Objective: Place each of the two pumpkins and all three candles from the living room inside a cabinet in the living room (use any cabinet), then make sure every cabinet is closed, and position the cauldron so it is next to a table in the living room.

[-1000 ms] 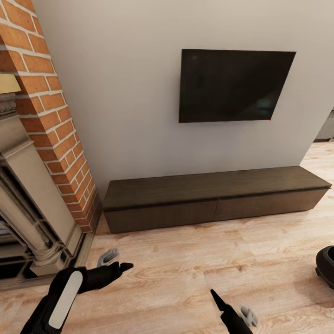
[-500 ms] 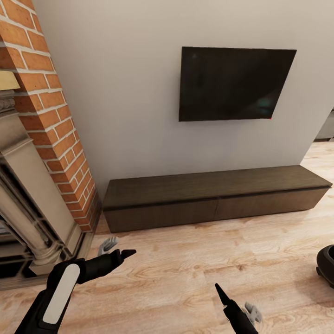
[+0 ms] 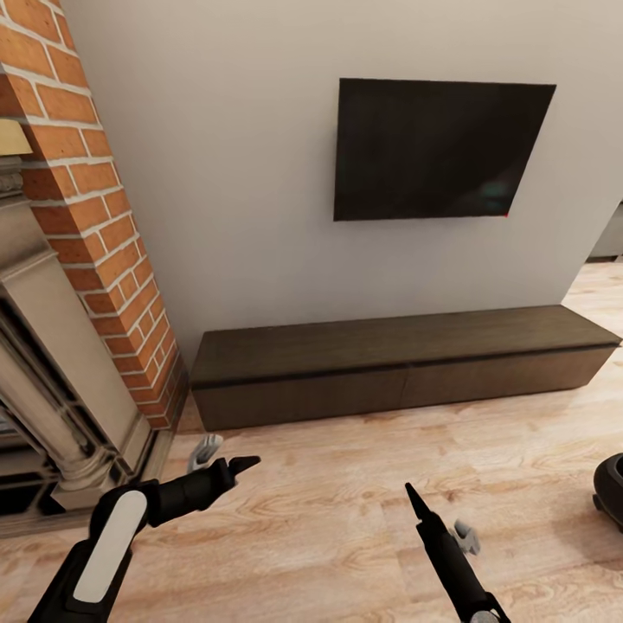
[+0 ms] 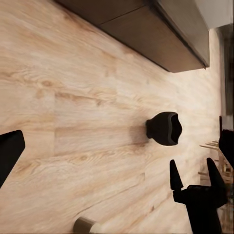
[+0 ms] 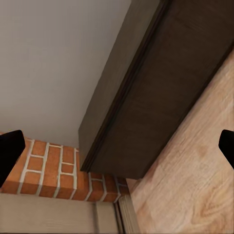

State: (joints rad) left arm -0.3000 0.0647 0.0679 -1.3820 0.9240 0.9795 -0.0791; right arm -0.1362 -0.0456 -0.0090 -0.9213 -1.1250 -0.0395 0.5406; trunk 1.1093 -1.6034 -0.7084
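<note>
The cabinet point(image 3: 398, 372) is a long, low dark-brown unit against the white wall, with both drawer fronts shut. It also appears in the left wrist view point(image 4: 146, 29) and close up in the right wrist view point(image 5: 161, 92). The black cauldron point(image 3: 612, 489) sits on the floor at the right edge, and lies mid-floor in the left wrist view point(image 4: 165, 128). An olive-beige candle point(image 4: 85, 225) is cut off by the frame edge. My left gripper point(image 3: 227, 454) and right gripper point(image 3: 439, 517) hover over the floor short of the cabinet, both open and empty. The pumpkins are out of view.
A brick fireplace point(image 3: 86, 260) with a stone surround point(image 3: 52, 389) stands at the left, close to my left arm. A dark TV point(image 3: 437, 149) hangs above the cabinet. Pale wooden floor point(image 3: 346, 484) stretches between me and the cabinet.
The whole view has shifted slightly, so the camera moved. Both arms have reached a little further forward toward the cabinet, grippers still open.
</note>
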